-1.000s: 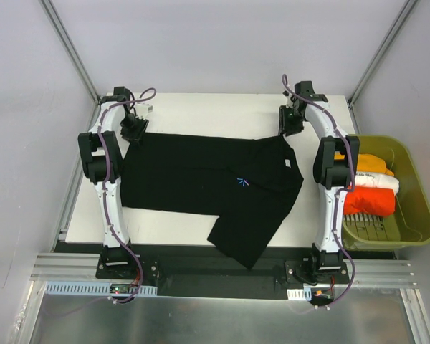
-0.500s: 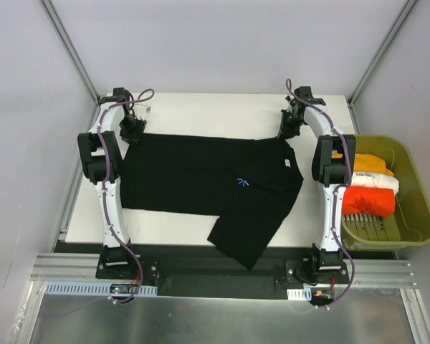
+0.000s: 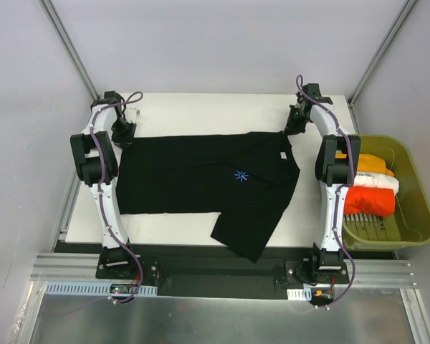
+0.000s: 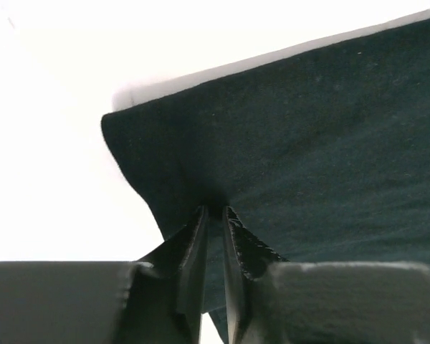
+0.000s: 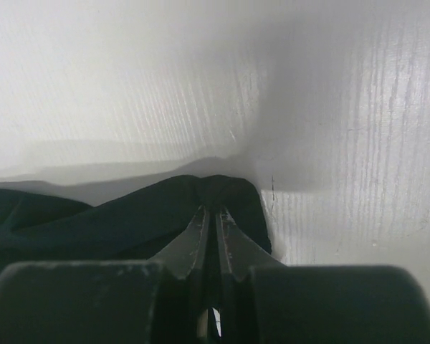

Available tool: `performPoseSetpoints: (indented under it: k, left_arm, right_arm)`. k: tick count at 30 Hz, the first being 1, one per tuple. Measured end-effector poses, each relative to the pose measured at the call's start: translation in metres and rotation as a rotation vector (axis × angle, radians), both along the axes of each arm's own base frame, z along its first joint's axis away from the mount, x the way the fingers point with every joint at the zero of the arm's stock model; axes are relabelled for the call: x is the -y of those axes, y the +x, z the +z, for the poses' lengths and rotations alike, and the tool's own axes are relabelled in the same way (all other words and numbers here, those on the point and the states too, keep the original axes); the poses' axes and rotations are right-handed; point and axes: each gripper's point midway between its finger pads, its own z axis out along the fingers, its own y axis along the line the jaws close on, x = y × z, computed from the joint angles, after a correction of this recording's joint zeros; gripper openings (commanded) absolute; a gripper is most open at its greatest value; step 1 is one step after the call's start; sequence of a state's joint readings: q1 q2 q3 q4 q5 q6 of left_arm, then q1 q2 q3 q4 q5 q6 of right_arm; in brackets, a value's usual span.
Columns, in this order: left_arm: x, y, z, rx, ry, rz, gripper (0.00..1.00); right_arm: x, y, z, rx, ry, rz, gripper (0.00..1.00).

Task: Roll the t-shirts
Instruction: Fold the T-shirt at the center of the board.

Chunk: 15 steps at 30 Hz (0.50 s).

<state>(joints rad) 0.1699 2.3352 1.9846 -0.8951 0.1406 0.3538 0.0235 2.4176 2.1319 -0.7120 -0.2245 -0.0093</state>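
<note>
The left end effector [image 4: 213, 213] is slightly open on the far left corner of the black t-shirt [image 3: 193, 175], with the cloth beneath its two fingers. The right end effector [image 5: 215, 208] is clenched on the far right corner of the same shirt. There is one black t-shirt. It lies spread on the white counter [image 3: 201, 107], with one small blue starburst print [image 3: 241, 175] facing up. Just beside the counter, on the right, stands one olive-yellow bin [image 3: 418, 179]. It holds three bundles: one orange bundle [image 3: 371, 162], one white bundle [image 3: 378, 181] and one red-orange bundle [image 3: 369, 201].
</note>
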Motion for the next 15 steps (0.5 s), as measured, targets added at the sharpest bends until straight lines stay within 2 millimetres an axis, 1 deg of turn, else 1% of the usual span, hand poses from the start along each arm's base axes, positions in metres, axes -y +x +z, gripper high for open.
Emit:
performPoseSetpoints:
  k: [1,2,3,4,7,10,13,14,15]
  left_arm:
    - [-0.002,-0.001,0.0,-0.003,0.009,0.007,0.32]
    - [-0.003,-0.002,0.001,-0.005,0.018,0.016,0.34]
    - [-0.004,-0.002,0.003,-0.003,0.026,0.022,0.36]
    - [-0.007,-0.002,0.005,-0.001,0.04,0.034,0.38]
    - [-0.009,-0.001,0.015,0.019,0.05,0.053,0.4]
    - [-0.008,0.005,0.037,0.071,0.041,0.066,0.41]
    - [0.0,0.012,0.073,0.164,0.004,0.065,0.43]
    - [0.004,0.013,0.086,0.193,-0.014,0.063,0.43]
    - [0.011,0.013,0.103,0.231,-0.048,0.056,0.46]
  right_arm:
    - [0.0,0.0,0.0,0.0,-0.003,-0.003,0.26]
    - [0.001,0.0,0.0,0.0,-0.007,-0.008,0.34]
    - [0.002,0.001,0.0,0.002,-0.015,-0.014,0.44]
    - [0.004,0.002,0.0,0.004,-0.023,-0.02,0.47]
    - [0.008,0.006,0.003,0.022,-0.04,-0.018,0.52]
    - [0.01,0.01,0.013,0.058,-0.057,0.008,0.53]
    - [0.013,0.007,0.032,0.098,-0.082,0.044,0.54]
    - [0.013,0.003,0.042,0.118,-0.094,0.066,0.54]
    - [0.013,-0.003,0.053,0.133,-0.104,0.092,0.53]
